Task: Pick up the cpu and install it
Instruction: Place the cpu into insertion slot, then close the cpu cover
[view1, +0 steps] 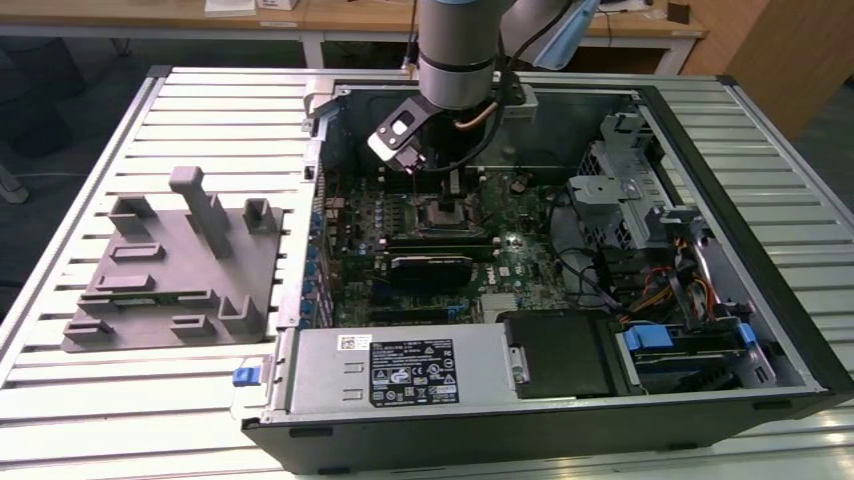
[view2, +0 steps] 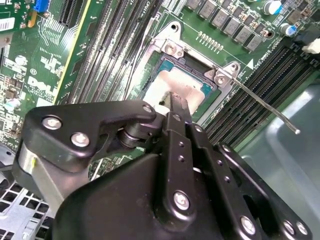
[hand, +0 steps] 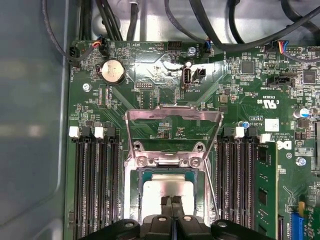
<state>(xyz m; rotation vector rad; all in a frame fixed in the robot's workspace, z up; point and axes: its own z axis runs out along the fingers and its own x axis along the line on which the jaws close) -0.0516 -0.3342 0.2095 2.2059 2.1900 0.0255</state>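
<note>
The cpu (hand: 156, 196) is a small square chip with a pale silver top, lying flat inside the socket frame (hand: 172, 161) on the green motherboard. In the second wrist view the cpu (view2: 189, 82) sits level within the metal rim. My gripper (hand: 172, 201) hangs right over it, its two black fingers nearly closed with a small gap. The tips (view2: 178, 98) are at the chip's top face; whether they touch it I cannot tell. In the exterior view my gripper (view1: 451, 188) reaches down into the open computer case over the socket (view1: 450, 213).
The socket's load plate (hand: 172, 117) stands hinged open, and its thin lever (view2: 265, 107) sticks out sideways. Memory slots (hand: 95, 180) flank the socket. A grey moulded fixture (view1: 174, 265) lies on the slatted table at the exterior view's left. The power supply (view1: 400, 370) fills the case's near side.
</note>
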